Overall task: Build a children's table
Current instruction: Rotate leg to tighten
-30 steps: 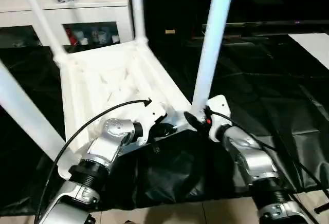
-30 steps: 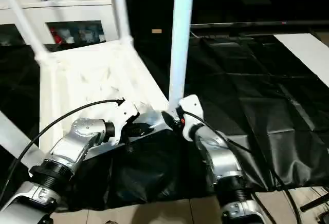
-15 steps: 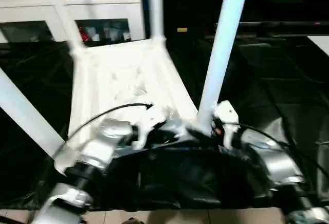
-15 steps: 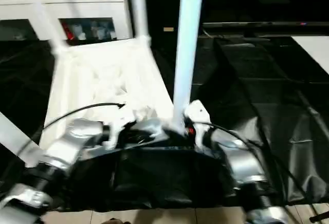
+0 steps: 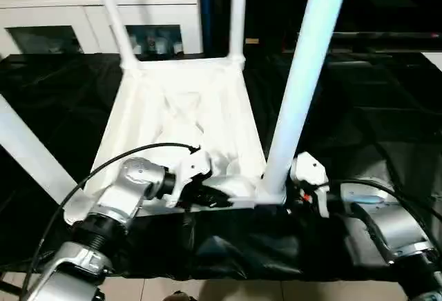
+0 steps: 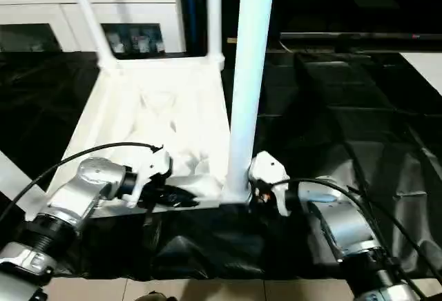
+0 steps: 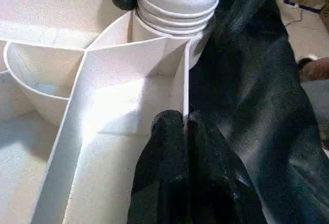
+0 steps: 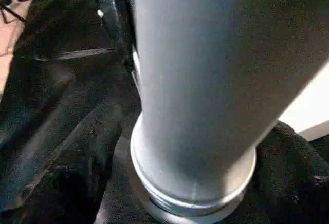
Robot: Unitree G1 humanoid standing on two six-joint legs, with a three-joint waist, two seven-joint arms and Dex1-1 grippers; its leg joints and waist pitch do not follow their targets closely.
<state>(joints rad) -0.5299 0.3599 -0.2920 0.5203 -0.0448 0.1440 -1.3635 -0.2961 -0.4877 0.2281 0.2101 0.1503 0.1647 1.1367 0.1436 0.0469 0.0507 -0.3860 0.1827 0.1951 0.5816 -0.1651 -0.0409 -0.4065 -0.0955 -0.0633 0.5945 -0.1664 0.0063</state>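
Left gripper point(image 7: 186, 126) is clenched on the near rim of the upside-down children's table point(image 5: 183, 118), which lies on the black sheet point(image 5: 387, 128). Right gripper point(image 5: 293, 189) sits at the base of the near-right leg point(image 5: 298, 90), just beside its corner socket point(image 7: 175, 21); whether its jaws grip the leg cannot be told.

To seat the leg well, hold the rim steady with the left gripper, keep the leg upright, and turn it about its own axis without side load.

Compared with a second ago, the right forearm now lies lower and swung out to the right, and the table appears squarer to the camera, partly through camera movement.
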